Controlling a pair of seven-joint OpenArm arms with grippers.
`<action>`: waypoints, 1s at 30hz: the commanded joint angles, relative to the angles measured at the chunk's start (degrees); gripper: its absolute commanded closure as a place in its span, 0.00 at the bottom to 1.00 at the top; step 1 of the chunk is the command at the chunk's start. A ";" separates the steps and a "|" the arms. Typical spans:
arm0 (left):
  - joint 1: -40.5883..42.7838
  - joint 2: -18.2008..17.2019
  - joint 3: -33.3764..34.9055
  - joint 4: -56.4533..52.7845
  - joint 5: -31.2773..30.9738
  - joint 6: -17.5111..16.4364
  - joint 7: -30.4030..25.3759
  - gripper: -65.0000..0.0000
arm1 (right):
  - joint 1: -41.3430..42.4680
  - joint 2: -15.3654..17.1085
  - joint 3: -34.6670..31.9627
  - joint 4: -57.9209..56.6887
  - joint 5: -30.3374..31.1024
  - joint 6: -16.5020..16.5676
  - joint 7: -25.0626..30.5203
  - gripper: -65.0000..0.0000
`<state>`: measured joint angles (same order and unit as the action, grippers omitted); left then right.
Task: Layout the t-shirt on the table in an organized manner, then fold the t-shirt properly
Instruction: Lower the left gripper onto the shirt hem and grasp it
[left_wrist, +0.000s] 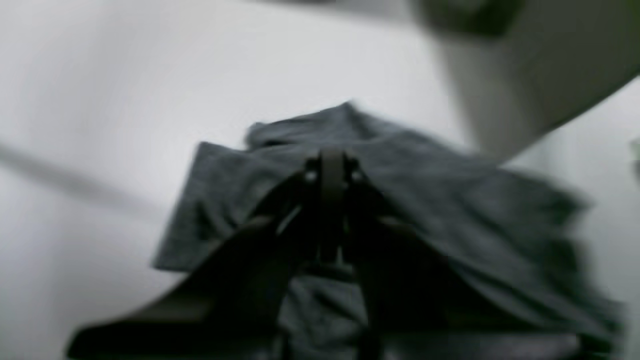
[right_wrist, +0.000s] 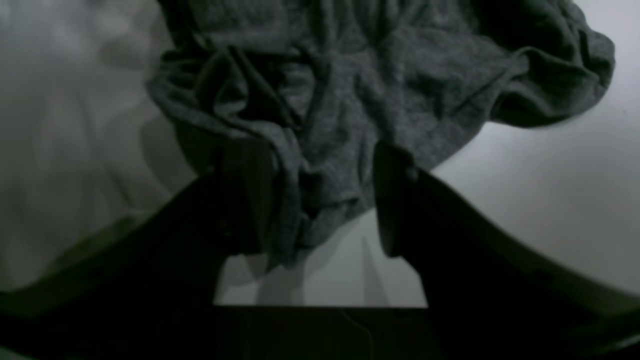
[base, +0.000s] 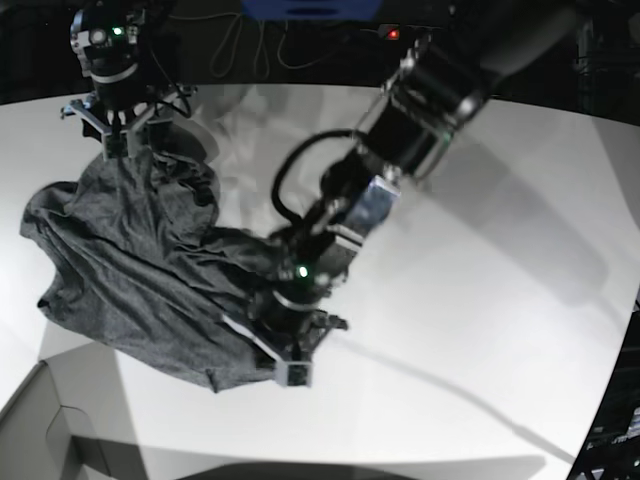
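We see the dark charcoal-grey knit t-shirt (base: 130, 265) rumpled on the smooth white desk (base: 480, 300). Our left claw (base: 290, 362) is shut on nothing above its near hem; our right claw (base: 118, 140), jaws apart, hovers above its far edge.

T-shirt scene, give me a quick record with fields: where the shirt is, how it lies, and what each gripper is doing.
t-shirt: crumpled and bunched, not folded, on the table
left gripper: shut, empty, moving above the shirt's near edge
right gripper: jaws apart, hovering above the cloth at the shirt's far end
grip by right gripper: none
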<state>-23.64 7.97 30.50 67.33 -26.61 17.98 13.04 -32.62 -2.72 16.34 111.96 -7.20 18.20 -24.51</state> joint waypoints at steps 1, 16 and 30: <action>-1.64 1.03 0.05 4.10 0.46 -0.61 -1.65 1.00 | -0.21 0.22 0.15 0.96 0.12 -0.31 1.08 0.49; -0.05 1.03 -7.34 -5.22 0.11 -0.88 3.80 0.51 | -0.30 0.30 1.55 1.05 0.04 -0.31 1.08 0.49; -4.45 1.03 -7.07 -16.56 0.11 -0.97 -0.60 0.39 | -0.30 0.22 1.38 1.14 0.12 -0.31 1.08 0.49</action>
<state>-26.04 8.25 23.38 49.58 -26.83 17.39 13.89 -32.75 -2.81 17.56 111.96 -7.25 18.20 -24.69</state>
